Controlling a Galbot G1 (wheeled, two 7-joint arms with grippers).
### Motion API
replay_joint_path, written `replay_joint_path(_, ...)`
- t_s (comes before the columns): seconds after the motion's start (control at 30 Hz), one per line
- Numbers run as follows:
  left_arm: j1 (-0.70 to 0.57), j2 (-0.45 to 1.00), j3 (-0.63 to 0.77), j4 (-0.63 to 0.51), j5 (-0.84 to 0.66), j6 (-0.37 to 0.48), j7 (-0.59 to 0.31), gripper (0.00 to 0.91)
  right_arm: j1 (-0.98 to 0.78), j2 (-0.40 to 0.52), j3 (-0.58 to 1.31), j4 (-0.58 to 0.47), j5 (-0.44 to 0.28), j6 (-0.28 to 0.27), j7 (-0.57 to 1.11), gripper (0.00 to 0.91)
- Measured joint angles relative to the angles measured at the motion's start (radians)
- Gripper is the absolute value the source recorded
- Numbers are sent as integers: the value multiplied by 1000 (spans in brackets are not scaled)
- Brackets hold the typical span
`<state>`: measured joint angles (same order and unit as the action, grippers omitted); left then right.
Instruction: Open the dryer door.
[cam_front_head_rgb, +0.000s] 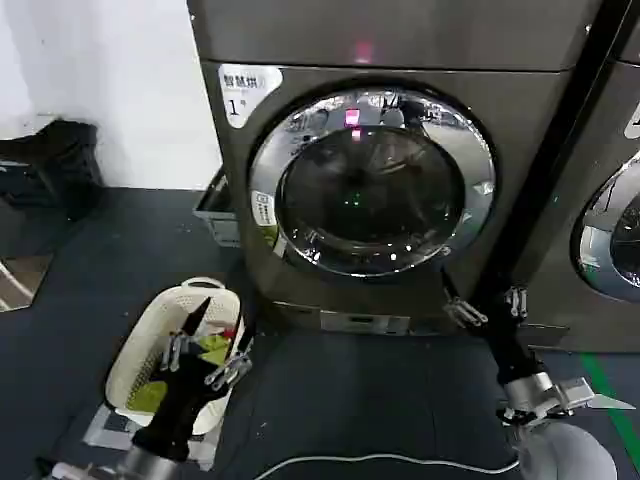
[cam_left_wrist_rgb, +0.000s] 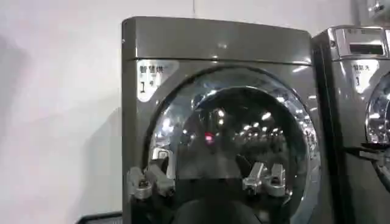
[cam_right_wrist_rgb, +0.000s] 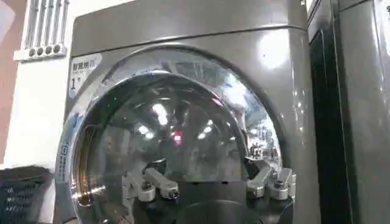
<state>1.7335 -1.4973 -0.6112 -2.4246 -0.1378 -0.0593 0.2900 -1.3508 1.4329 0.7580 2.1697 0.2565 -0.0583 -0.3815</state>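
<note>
The dryer door is shut against the grey machine with the white "1" sticker; its chrome rim rings dark glass. My right gripper hangs open, low and just off the door's lower right rim, touching nothing. My left gripper is open too, lower left of the machine, above a basket. In the left wrist view the door stands ahead of the open left gripper. The right wrist view has the door close in front of the open right gripper.
A white laundry basket with coloured cloth sits on the dark floor under my left arm. A grey tray lies at the dryer's left side. A neighbouring machine stands on the right. A white cable crosses the floor.
</note>
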Motion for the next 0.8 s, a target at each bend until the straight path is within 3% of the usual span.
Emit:
replay_joint_path(0.17,-11,1,2,1,31,22,4,907,43,-42,-14,-27,38,-38,-91,907)
replay_joint_path(0.33,-19,14,1,-13,36,64,4,907,114,-108,-70,-75,83,-50,-94,907)
replay_joint_path(0.57,-25,16,8,-15,54,91,9,907,245,-204,-191,-152,144,-107,-88,907)
replay_joint_path(0.8,-15,15,6,-23,58,89,2,907,377,-268,-309,-246,145,-99,-181,907)
